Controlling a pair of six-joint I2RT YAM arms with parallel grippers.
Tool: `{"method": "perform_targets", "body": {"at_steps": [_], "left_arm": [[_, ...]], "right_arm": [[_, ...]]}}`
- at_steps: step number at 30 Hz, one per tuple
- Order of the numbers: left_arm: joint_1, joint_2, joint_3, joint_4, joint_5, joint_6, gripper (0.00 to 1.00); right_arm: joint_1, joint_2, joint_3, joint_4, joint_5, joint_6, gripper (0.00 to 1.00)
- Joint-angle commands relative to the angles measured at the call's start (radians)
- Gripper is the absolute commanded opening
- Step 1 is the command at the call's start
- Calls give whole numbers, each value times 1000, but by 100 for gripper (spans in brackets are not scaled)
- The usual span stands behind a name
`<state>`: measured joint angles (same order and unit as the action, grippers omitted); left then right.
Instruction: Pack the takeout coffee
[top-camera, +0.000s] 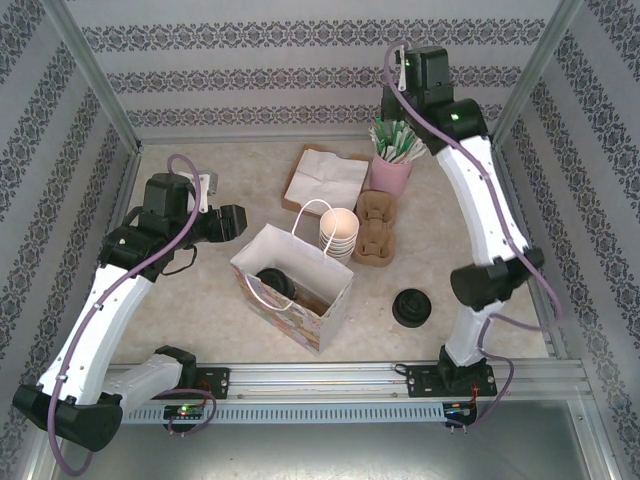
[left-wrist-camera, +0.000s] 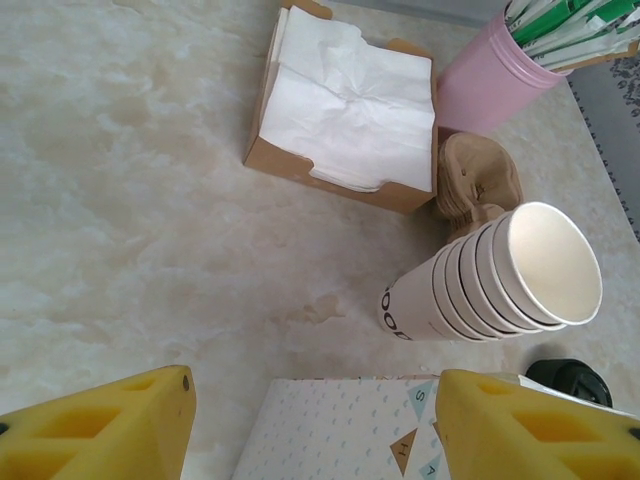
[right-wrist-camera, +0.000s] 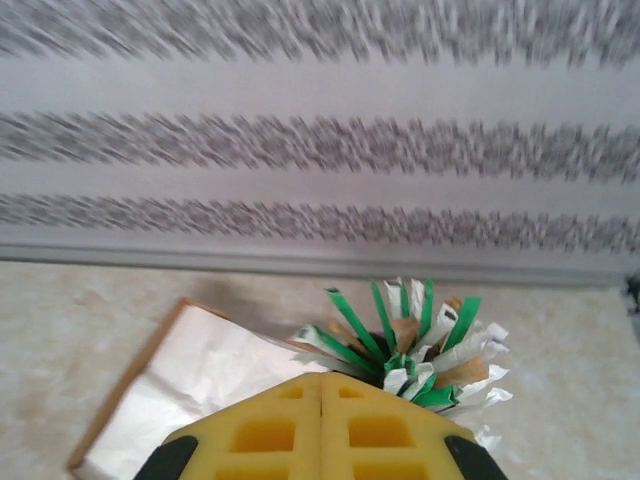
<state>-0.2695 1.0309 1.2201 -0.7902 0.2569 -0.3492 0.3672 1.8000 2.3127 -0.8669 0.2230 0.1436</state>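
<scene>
The takeout coffee (top-camera: 273, 286), a cup with a round black sip lid, lies inside the patterned paper bag (top-camera: 318, 318) at the table's centre. My left gripper (top-camera: 226, 222) hangs open just left of the bag with nothing between its yellow fingers (left-wrist-camera: 98, 428). From the left wrist view the bag's dotted side (left-wrist-camera: 340, 430) lies between and below them. My right gripper (top-camera: 404, 86) is raised at the back. Its pads (right-wrist-camera: 322, 420) are nearly closed on something thin, likely a packet, above the pink cup of packets (right-wrist-camera: 420, 340).
A stack of lidless cream cups (top-camera: 338, 232) (left-wrist-camera: 500, 280) stands right behind the bag. Brown cup carriers (top-camera: 375, 225), a napkin box (top-camera: 325, 180) (left-wrist-camera: 345, 100) and the pink cup (top-camera: 392, 170) sit behind. A low stack of loose black lids (top-camera: 412, 308) is at the front right.
</scene>
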Motion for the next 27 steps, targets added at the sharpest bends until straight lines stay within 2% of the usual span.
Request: {"method": "perform_targets", "body": {"at_steps": [1, 6, 10, 16, 22, 27], "left_arm": [[-12, 2, 14, 55, -33, -29, 66], [-12, 33, 15, 93, -59, -59, 66], [-12, 74, 34, 120, -70, -87, 66], [-12, 128, 68, 143, -89, -114, 65], [-13, 155, 94, 131, -95, -124, 65], [-11, 156, 102, 112, -120, -126, 65]], "right_arm": [[109, -191, -18, -16, 135, -99, 0], [299, -393, -137, -29, 181, -97, 0], [409, -552, -293, -14, 109, -7, 0], [481, -697, -444, 51, -92, 116, 0], [527, -742, -491, 67, -240, 167, 0], [561, -759, -557, 82, -310, 194, 0]]}}
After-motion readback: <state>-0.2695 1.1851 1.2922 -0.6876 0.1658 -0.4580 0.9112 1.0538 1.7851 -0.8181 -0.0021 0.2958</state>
